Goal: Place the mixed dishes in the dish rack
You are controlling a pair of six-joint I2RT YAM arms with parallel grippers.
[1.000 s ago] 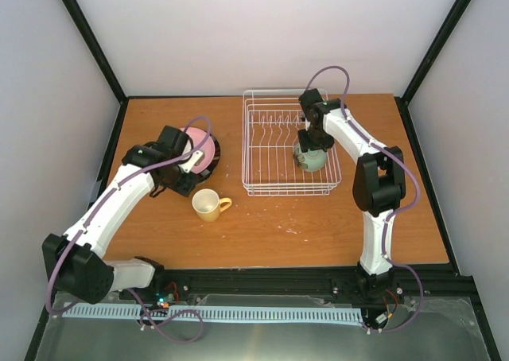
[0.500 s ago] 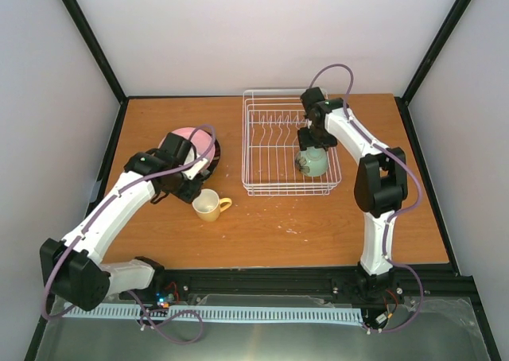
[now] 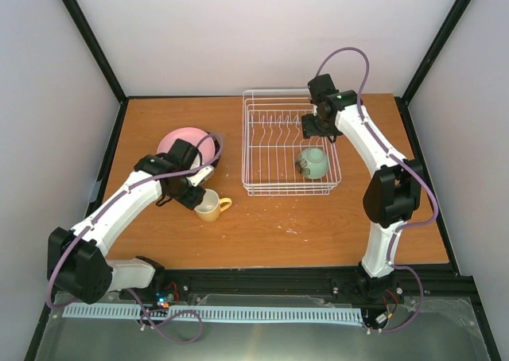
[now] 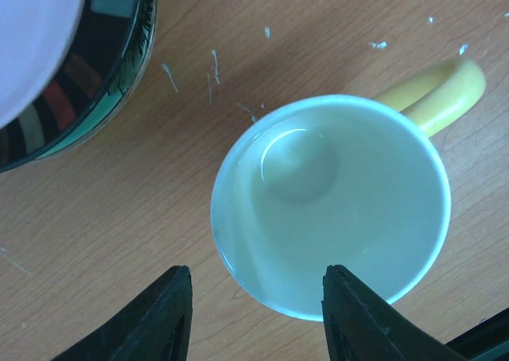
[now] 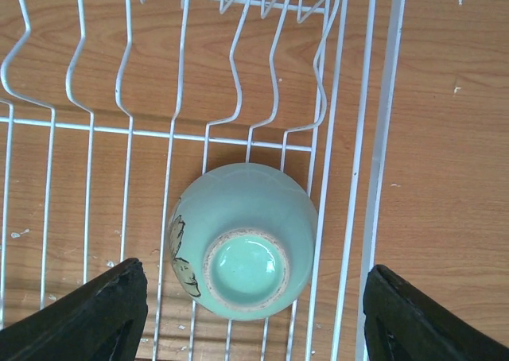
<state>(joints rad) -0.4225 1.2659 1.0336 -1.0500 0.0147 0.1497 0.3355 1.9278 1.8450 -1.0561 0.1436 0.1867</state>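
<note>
Hovering: left end effector half-open over mug; right end effector wide above bowl.

Glossy glazed mug, white-coated wire rack, wood-grain table (scuffed)

Overhead wide; wrist close-ups above mug, bowl

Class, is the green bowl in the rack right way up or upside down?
Upside down: the bowl shows its foot ring facing up in the right wrist view, inside the rack.
</note>
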